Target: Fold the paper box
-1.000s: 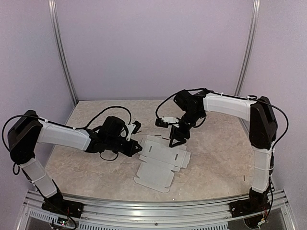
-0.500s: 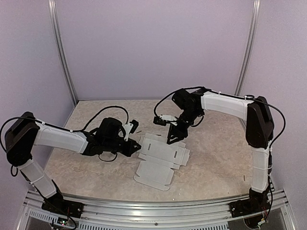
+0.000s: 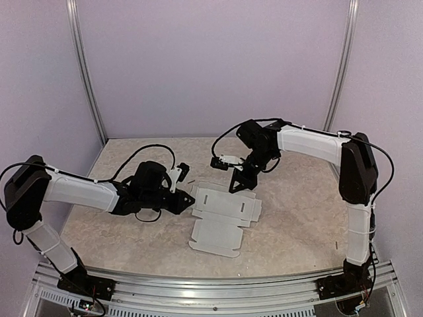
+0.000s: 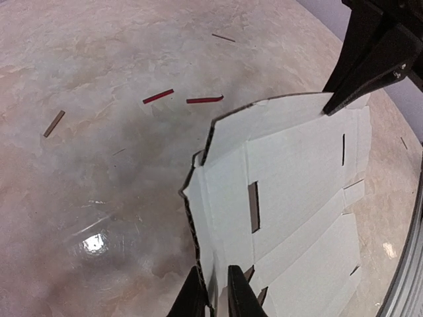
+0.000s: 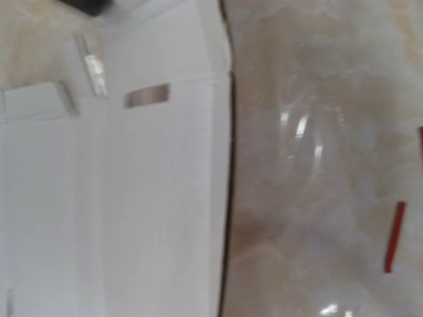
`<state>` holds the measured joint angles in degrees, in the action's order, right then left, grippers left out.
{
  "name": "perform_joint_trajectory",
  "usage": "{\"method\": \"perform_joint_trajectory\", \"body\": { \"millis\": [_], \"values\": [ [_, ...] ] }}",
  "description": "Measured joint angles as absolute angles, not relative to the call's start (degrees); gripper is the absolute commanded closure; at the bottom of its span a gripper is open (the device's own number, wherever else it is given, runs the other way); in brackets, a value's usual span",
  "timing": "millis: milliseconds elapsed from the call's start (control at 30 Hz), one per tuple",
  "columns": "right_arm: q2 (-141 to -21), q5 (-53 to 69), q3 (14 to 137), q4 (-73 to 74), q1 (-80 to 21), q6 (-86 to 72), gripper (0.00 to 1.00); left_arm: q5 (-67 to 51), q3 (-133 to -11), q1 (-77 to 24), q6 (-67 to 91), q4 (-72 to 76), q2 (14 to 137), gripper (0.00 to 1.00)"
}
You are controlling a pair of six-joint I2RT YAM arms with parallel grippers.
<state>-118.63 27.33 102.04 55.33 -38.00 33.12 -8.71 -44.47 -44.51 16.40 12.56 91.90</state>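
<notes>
Seen from above, the right gripper [image 3: 242,183] is too small and dark to tell how far it is parted. It meets the far edge of the box [image 3: 223,218], a flat blank lying mid-table [image 3: 297,218] before pale lilac walls [image 3: 211,66]. The left gripper [image 3: 188,200] sits at the blank's left edge.

In the left wrist view its fingers [image 4: 239,294], cut off at the bottom, stand parted around that edge, with red scraps [image 4: 158,96] beyond.

The right wrist view is blurred and shows no fingers, only the blank on the left and the marbled top on the right.

Lilac walls [image 3: 211,66], two metal posts [image 3: 84,72]; beige marbled tabletop [image 3: 297,218], aluminium front rail [image 3: 198,290].
</notes>
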Motion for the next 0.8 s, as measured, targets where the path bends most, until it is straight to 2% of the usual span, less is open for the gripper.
{"method": "perform_joint_trajectory", "body": {
  "millis": [33,100,233,567,800],
  "values": [
    [-118.58,26.55,101.78,54.68,-38.22,33.15,1.00,-8.54,-44.47,-44.51,16.53,12.53,91.79,0.66],
    [-118.15,23.79,100.75,52.90,-39.07,33.15,1.00,-7.99,-44.18,-44.56,16.82,12.47,91.31,0.56],
    [-116.27,16.08,97.76,48.82,-42.68,33.52,1.00,-6.81,-41.30,-44.66,16.91,12.47,88.14,0.48],
    [-109.40,-4.51,86.24,32.62,-51.94,38.46,1.00,-2.98,-27.24,-42.63,20.71,13.89,72.40,0.45],
    [-108.95,-14.70,81.19,19.20,-53.58,44.56,1.00,-4.23,-23.59,-35.20,24.08,15.14,70.65,0.45]
  ]
}}
